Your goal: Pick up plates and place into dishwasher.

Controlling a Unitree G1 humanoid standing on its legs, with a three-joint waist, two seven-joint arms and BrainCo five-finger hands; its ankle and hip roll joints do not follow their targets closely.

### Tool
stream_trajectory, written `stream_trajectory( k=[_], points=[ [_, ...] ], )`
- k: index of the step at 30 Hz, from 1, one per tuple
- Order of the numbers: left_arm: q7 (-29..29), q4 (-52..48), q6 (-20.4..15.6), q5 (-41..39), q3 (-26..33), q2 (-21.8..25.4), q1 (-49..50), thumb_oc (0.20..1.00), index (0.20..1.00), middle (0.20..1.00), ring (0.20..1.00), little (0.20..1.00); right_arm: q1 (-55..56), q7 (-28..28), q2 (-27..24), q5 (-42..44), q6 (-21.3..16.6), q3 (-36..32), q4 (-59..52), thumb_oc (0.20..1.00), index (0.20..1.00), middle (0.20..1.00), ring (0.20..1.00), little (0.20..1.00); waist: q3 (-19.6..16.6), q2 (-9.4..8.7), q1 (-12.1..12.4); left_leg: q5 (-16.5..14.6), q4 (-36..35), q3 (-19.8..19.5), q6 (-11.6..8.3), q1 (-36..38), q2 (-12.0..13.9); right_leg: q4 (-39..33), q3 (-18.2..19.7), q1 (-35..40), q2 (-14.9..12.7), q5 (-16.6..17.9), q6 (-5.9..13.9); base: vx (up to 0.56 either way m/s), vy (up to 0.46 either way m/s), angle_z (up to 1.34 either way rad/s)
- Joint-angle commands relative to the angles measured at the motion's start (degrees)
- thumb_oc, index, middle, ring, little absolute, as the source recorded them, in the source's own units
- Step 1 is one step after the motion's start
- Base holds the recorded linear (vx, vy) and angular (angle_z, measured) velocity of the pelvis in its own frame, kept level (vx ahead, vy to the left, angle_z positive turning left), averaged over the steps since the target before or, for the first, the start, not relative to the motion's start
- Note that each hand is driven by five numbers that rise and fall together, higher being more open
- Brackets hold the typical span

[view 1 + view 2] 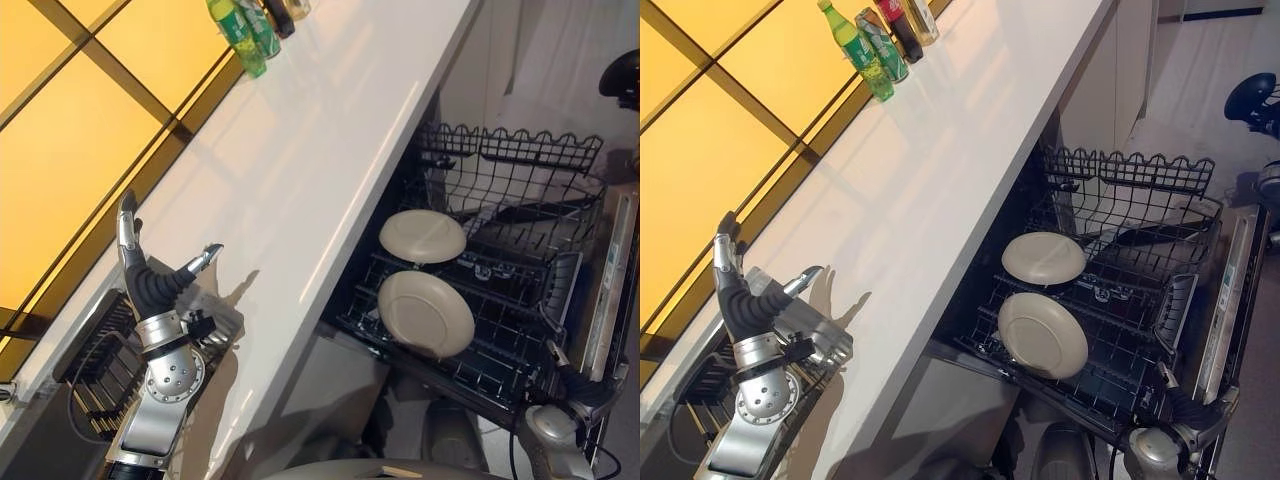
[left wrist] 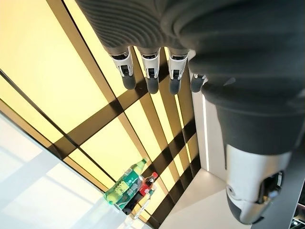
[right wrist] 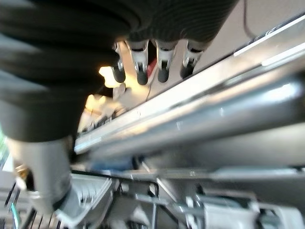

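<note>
Both plates (image 1: 424, 312) lie in the rack (image 1: 520, 215), nearer the empty, straight-fingered right robot hand (image 1: 578, 388) than the open, empty left robot hand (image 1: 150, 275) over the bench (image 1: 300, 150).

counter (image 1: 330, 130): runs from near left to far right, beside the window wall on its left
bottles (image 1: 250, 28): stand in a group on the counter's far left edge, against the window
dishwasher rack (image 1: 500, 230): pulled out to the right of the counter, below its edge
plates (image 1: 425, 313): two in the rack, one (image 1: 422, 236) just behind the other
left hand (image 1: 150, 280): raised over the counter's near left end
right hand (image 1: 580, 385): near right, beside the rack's near corner
</note>
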Motion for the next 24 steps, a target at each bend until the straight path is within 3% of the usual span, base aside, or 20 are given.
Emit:
stream_trajectory(
  k=[1, 6, 9, 17, 24],
  points=[
    [2.01, -1.37, -0.37, -0.3, 0.75, -0.32, -1.18, 1.0, 1.0, 1.0, 1.0, 1.0, 2.0, 7.25, -1.58, -3.35, -1.14, 3.5, -0.9, 1.0, 1.0, 1.0, 1.0, 1.0, 0.36, -0.01, 0.5, -1.81, 5.89, -3.43, 1.74, -7.59, -3.48, -4.47, -2.84, 3.83, -5.89, 2.44, 3.77, -0.02, 0.112, -0.02],
    [5.31, -0.5, -1.13, 0.29, -0.56, -0.3, -1.77, 1.0, 1.0, 1.0, 1.0, 1.0, 0.12, 7.53, -3.45, -12.88, -3.34, 6.94, -4.29, 1.0, 1.0, 1.0, 1.0, 1.0, 2.12, -0.31, 0.84, -1.8, 6.42, -2.87, 2.37, -9.4, -3.84, -3.01, -2.65, 1.21, -6.4, 2.57, 4.02, -0.02, 0.114, 0.01],
    [6.77, -0.22, -1.04, 0.7, -1.16, -0.25, -2.16, 1.0, 1.0, 1.0, 1.0, 1.0, -0.67, 11.79, -5.14, -17.2, -5.31, 9.53, -8.12, 1.0, 1.0, 1.0, 1.0, 1.0, 2.85, -0.91, 1.18, -1.95, 7.3, -2.53, 2.87, -10.75, -4.16, -2.09, -2.62, -0.19, -6.71, 2.65, 4.13, -0.02, 0.085, 0.02],
    [7.63, 1.28, -1.49, 1.5, -1.57, 1.24, -3.82, 1.0, 1.0, 1.0, 1.0, 1.0, -3.6, 24.68, -6.46, -12.54, -6.61, 14.27, -8.35, 1.0, 1.0, 1.0, 1.0, 1.0, 4.06, -3.1, 3.04, -2.6, 10.34, -3.19, 3.75, -13.77, -4.84, -0.18, -2.98, -2.38, -7.28, 3.16, 4.32, 0.0, 0.008, 0.05],
    [7.6, 0.83, -0.83, 2.84, -2.77, 1.94, -5.75, 1.0, 1.0, 1.0, 1.0, 1.0, -8.79, 25.45, -4.29, -11.83, -6.36, 17.38, -5.45, 1.0, 1.0, 1.0, 1.0, 1.0, 6.57, -3.61, 5.1, -3.37, 14.61, -3.69, 4.45, -17.84, -5.62, 3.05, -3.65, -4.69, -7.83, 3.04, 3.87, -0.03, -0.018, 0.16]
  ],
)
